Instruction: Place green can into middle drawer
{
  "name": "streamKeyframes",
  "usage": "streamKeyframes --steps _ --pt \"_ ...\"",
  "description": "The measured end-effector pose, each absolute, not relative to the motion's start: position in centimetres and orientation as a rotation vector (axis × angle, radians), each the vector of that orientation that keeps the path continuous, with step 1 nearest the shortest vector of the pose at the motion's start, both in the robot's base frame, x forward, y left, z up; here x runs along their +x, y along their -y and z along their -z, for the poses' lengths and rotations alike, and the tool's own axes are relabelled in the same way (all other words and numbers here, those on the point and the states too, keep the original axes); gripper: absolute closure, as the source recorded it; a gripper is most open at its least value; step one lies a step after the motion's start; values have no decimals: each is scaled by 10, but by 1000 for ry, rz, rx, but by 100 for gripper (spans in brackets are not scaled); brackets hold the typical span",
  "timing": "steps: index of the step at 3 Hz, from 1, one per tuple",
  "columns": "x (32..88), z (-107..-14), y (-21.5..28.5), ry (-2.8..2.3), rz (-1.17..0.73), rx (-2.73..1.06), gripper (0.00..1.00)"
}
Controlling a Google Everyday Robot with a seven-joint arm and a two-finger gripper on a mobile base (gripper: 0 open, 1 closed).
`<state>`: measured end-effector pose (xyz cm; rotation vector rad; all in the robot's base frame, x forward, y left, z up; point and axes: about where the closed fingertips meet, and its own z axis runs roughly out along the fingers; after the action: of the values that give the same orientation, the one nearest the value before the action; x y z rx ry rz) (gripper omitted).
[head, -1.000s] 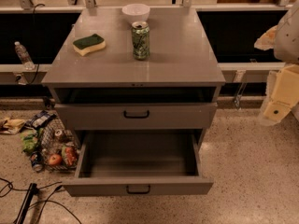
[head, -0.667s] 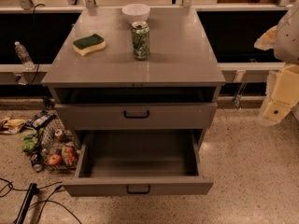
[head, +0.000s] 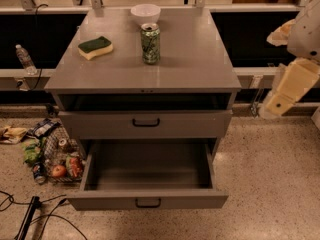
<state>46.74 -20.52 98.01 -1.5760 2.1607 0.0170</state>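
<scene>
The green can [head: 150,43] stands upright on the grey cabinet top [head: 190,64], just in front of a white bowl [head: 146,13]. The middle drawer [head: 150,200] is pulled out toward me and nothing lies inside it. The drawer above it [head: 146,123] is closed. My gripper [head: 274,105] hangs at the right edge of the view, beside the cabinet's right side and above the top's height. It is well clear of the can and holds nothing that I can see.
A green and yellow sponge [head: 95,47] lies on the top to the left of the can. Floor clutter with fruit and small cans [head: 55,156] lies left of the cabinet. A water bottle [head: 23,58] stands on a ledge at left. Black cables [head: 30,219] lie at bottom left.
</scene>
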Motion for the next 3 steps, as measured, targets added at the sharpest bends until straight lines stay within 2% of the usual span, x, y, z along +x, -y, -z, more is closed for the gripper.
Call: streamKeyframes --steps 2,3 --pt "575 -991 194 -1886 -380 -1137 0" --pt "620 -977 148 -1741 -536 -1036 0"
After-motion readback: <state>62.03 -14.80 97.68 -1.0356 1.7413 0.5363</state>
